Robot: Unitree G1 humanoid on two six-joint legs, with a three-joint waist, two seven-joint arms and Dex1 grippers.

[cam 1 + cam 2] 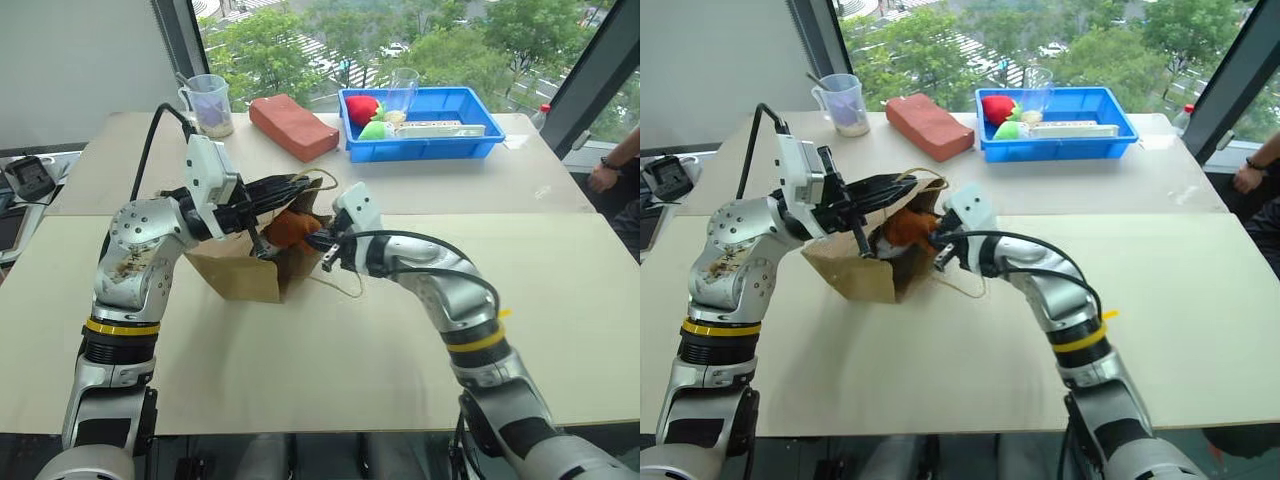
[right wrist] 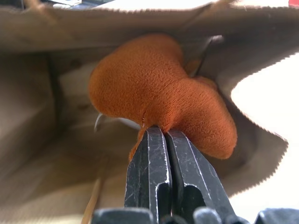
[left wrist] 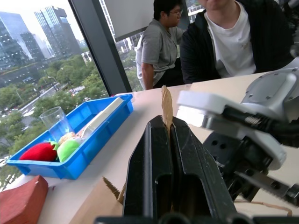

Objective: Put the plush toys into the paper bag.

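Observation:
The brown paper bag (image 1: 240, 272) lies tipped on the table with its mouth toward my right arm. My left gripper (image 1: 300, 184) is shut on the bag's upper rim by the handle; in the left wrist view a strip of brown paper (image 3: 167, 105) sticks up between its fingers (image 3: 140, 172). My right gripper (image 2: 159, 131) is shut on the reddish-brown plush toy (image 2: 154, 88) and holds it in the bag's mouth (image 1: 290, 228). The bag's walls surround the toy in the right wrist view.
At the table's far side stand a blue bin (image 1: 480, 140) with red and green round items, a reddish block (image 1: 292, 125) and a clear measuring cup (image 1: 208, 103). A person's arm (image 1: 615, 165) rests at the right edge. Two people (image 3: 224, 42) sit beyond the table.

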